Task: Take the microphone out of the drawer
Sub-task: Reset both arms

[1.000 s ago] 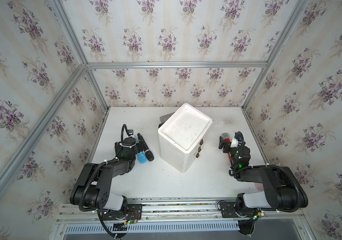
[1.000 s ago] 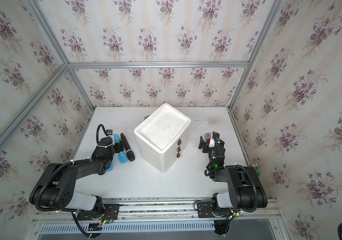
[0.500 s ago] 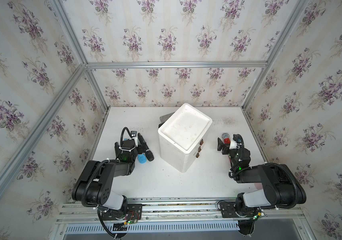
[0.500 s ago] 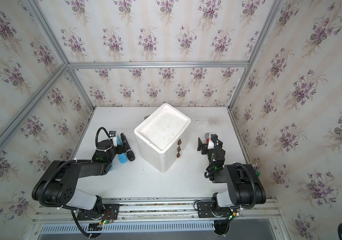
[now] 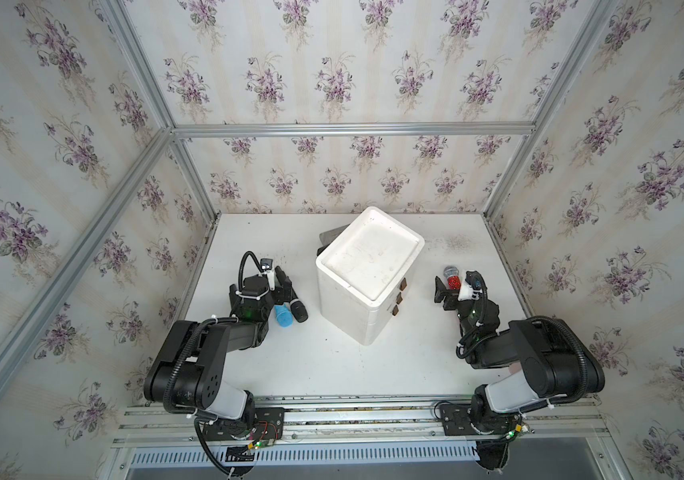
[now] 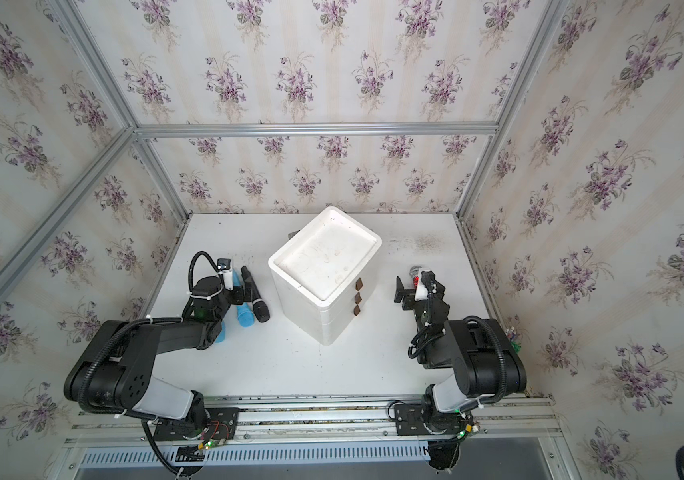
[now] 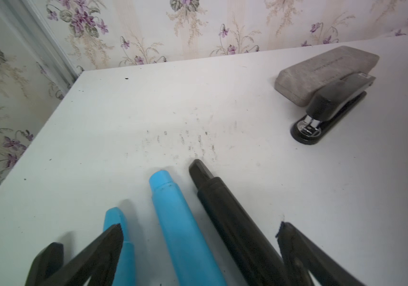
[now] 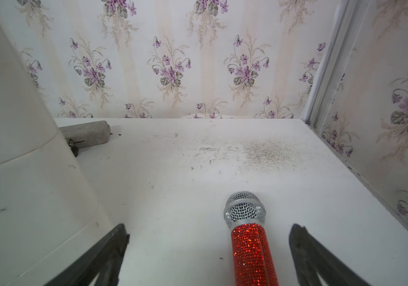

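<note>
The white drawer unit (image 5: pixel 369 274) stands mid-table, its three brown-knobbed drawers (image 5: pixel 399 298) all shut. A red glitter microphone (image 8: pixel 252 247) with a silver mesh head lies on the table to its right. My right gripper (image 8: pixel 210 227) hangs open over it, one finger on each side, not touching. Left of the unit lie a black microphone (image 7: pixel 225 210) and two blue ones (image 7: pixel 173 218), side by side. My left gripper (image 7: pixel 200 226) is open just above them and holds nothing. In both top views the arms partly cover these microphones (image 6: pixel 259 307).
Behind the drawer unit lie a grey case (image 7: pixel 326 71) and a black stapler (image 7: pixel 331 106). Floral walls with metal posts (image 5: pixel 190 174) close in the table on three sides. The arm bases sit on a rail (image 5: pixel 332 419) at the front edge.
The right gripper has shifted slightly left and the left one barely moved. Both stayed open. The microphones and the drawers have not moved.
</note>
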You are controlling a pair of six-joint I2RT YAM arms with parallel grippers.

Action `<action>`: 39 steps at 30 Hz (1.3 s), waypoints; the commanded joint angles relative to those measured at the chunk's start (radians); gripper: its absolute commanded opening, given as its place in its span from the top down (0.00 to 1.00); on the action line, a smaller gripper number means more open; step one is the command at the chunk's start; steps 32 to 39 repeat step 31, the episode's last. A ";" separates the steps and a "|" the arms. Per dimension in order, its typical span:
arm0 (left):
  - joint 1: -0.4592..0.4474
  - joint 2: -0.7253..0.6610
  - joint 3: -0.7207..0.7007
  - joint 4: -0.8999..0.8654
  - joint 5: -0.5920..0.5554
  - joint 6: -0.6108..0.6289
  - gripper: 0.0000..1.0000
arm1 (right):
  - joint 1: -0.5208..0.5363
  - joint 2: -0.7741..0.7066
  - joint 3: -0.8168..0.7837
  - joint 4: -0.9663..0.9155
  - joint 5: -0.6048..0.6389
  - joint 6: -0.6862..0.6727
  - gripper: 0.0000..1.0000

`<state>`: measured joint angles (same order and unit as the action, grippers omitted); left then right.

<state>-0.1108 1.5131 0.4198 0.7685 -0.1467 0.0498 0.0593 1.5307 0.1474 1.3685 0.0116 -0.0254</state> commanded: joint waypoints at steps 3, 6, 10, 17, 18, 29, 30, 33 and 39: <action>0.001 0.001 0.003 -0.003 -0.028 -0.023 0.01 | 0.001 0.004 0.002 0.045 0.173 0.061 0.00; -0.001 -0.002 0.002 -0.003 -0.028 -0.024 0.01 | 0.001 0.002 -0.010 0.069 0.149 0.053 0.00; -0.001 -0.001 0.002 -0.002 -0.028 -0.023 0.01 | 0.000 0.002 -0.025 0.098 0.118 0.040 0.00; -0.001 0.000 0.001 -0.002 -0.028 -0.023 0.01 | 0.000 0.005 -0.012 0.075 0.092 0.031 0.00; -0.001 -0.002 0.002 -0.001 -0.028 -0.022 0.01 | 0.000 0.004 -0.011 0.072 0.086 0.029 0.00; -0.001 0.001 0.004 -0.003 -0.028 -0.024 0.01 | 0.015 0.003 0.000 0.049 0.056 -0.001 0.00; -0.001 0.000 0.004 -0.003 -0.028 -0.024 0.01 | 0.016 0.002 0.000 0.048 0.058 -0.003 0.00; 0.000 0.000 0.001 -0.003 -0.028 -0.023 0.01 | 0.017 0.002 -0.001 0.049 0.059 -0.002 0.00; 0.000 0.000 0.001 -0.003 -0.028 -0.023 0.01 | 0.017 0.002 -0.001 0.049 0.059 -0.002 0.00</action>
